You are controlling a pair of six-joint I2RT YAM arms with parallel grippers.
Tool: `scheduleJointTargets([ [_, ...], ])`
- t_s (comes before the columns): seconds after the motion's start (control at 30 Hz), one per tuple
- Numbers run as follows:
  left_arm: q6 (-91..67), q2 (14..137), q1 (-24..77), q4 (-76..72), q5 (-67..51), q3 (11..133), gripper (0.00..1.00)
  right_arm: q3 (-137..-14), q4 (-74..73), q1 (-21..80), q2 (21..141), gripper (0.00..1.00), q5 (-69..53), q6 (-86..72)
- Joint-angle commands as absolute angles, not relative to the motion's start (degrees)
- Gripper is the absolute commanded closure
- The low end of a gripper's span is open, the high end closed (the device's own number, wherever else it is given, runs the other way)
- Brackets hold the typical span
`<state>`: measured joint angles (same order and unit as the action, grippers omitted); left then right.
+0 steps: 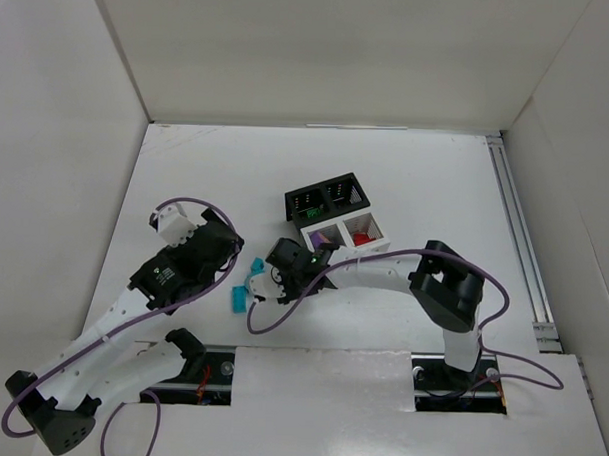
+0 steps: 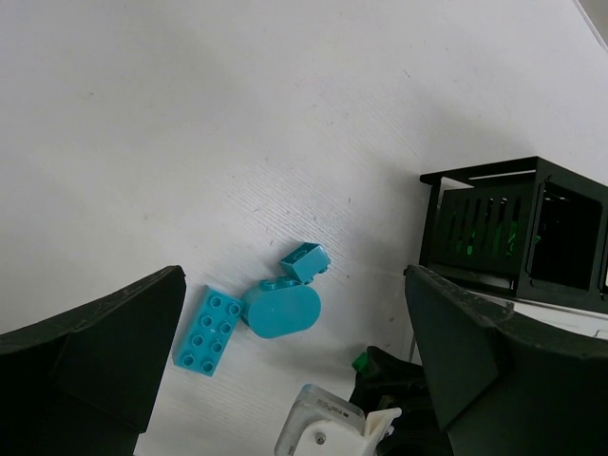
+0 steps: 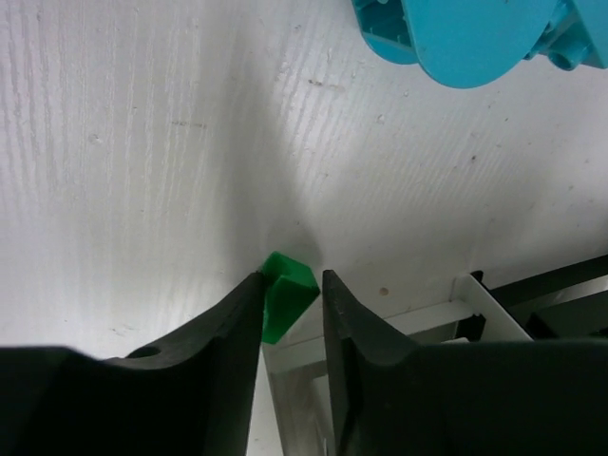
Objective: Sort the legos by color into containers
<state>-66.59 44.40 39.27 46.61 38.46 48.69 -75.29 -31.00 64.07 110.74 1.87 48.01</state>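
Right gripper (image 3: 290, 285): jaws nearly closed, clamped on one green lego (image 3: 285, 302) at the tips. It sits just off the near-left corner of the white bin (image 1: 346, 232); whether the brick touches the table (image 1: 436, 193) cannot be told.

Left gripper (image 2: 293, 273): jaws spread wide, holding nothing.

Three teal pieces lie loose between the grippers: a flat plate (image 2: 209, 330), a rounded piece (image 2: 282, 311) and a small brick (image 2: 306, 259).

White bin: purple in the left cell, red in the right. The black bin (image 1: 329, 197) adjoins its far side, with green visible through the slots.
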Motion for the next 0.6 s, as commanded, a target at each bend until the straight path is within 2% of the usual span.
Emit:
scheduleJointTargets([
  [0.0,-67.3,44.1,39.1,47.9,41.0,50.6,0.0,-77.3,-32.5,63.8,111.4,0.65,0.3,47.4],
  [0.03,-67.3,44.1,39.1,47.9,41.0,50.6,0.0,-76.8,-32.5,63.8,111.4,0.71,-0.6,47.4],
  [0.17,-67.3,44.1,39.1,47.9,41.0,50.6,0.0,-75.7,-30.9,63.8,109.1,0.8,-3.4,47.4],
  [0.37,-65.2,44.6,39.1,44.7,39.0,50.0,0.0,-74.1,-26.6,63.8,102.1,0.87,-9.0,48.0],
  [0.57,-62.2,47.3,39.1,39.2,36.0,47.4,0.0,-73.5,-25.1,63.8,91.9,0.88,-4.7,47.5],
])
